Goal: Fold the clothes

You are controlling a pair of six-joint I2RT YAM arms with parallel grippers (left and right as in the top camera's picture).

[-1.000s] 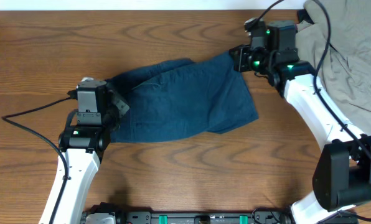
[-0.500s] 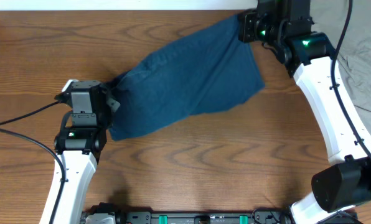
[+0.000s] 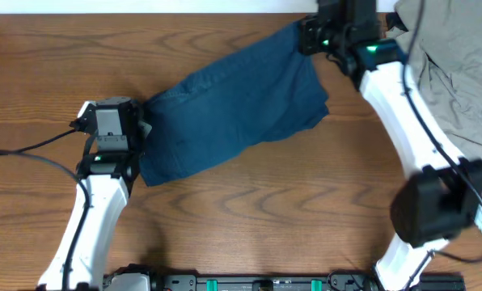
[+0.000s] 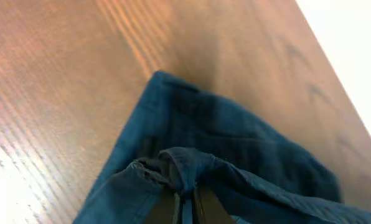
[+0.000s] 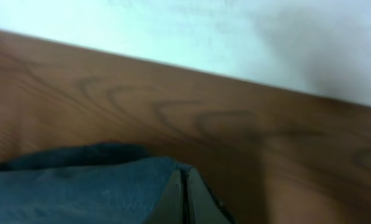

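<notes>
A dark blue garment is stretched diagonally across the wooden table, from lower left to upper right. My left gripper is shut on its lower-left edge; the left wrist view shows the blue garment bunched in a fold between the closed fingers. My right gripper is shut on the garment's upper-right corner near the table's far edge; the right wrist view shows the blue garment pinched between the closed fingers.
A heap of grey-olive clothes lies at the right of the table, beside my right arm. A black cable trails left from the left arm. A white wall runs behind the table's far edge.
The right gripper has carried the garment toward the far side and pulled it taut on a diagonal. The right gripper has since shifted slightly left; the garment's right edge hangs less spread.
</notes>
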